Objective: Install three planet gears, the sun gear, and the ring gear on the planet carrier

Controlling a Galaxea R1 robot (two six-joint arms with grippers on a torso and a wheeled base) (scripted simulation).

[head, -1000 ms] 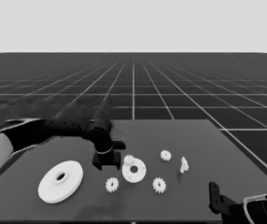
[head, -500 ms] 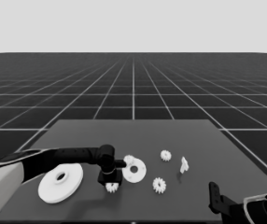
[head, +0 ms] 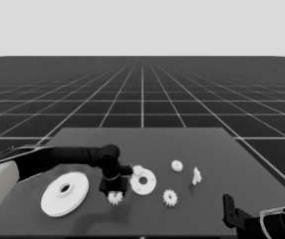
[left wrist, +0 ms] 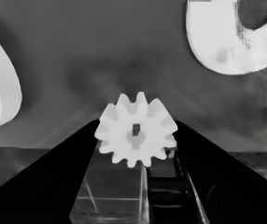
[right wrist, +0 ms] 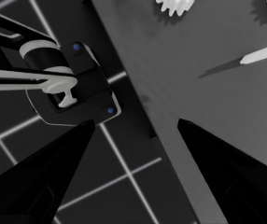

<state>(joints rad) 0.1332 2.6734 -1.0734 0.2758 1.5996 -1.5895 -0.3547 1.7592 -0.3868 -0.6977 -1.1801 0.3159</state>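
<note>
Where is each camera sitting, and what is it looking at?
Head view: high up, looking down across the table; left arm reaches in, left end effector down at a small gear; right arm waits at the lower right corner.
Left wrist view: on the left wrist, looking at the table; two black fingers flank that gear.
Right wrist view: on the right wrist, facing a table corner and floor grid; open right end effector.
Shared: head and left wrist views both show this gear and the smaller round part.
</note>
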